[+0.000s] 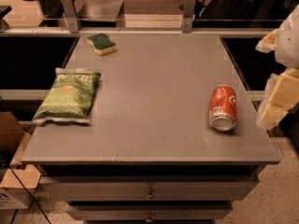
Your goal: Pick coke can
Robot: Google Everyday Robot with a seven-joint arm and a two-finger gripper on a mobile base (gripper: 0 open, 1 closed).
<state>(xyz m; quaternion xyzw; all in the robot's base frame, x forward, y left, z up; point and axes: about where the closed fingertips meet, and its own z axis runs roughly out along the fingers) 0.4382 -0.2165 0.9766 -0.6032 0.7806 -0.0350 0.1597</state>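
Observation:
The coke can is red with white script and silver ends. It lies on its side on the right part of the grey table, one silver end facing the front edge. My gripper hangs at the right edge of the view, just right of the can and above the table's right edge. Its yellowish fingers are spread apart and hold nothing. It does not touch the can.
A green chip bag lies flat at the table's left side. A green and yellow sponge sits at the back left. A railing with metal posts runs behind the table. Cardboard boxes stand on the floor at the left.

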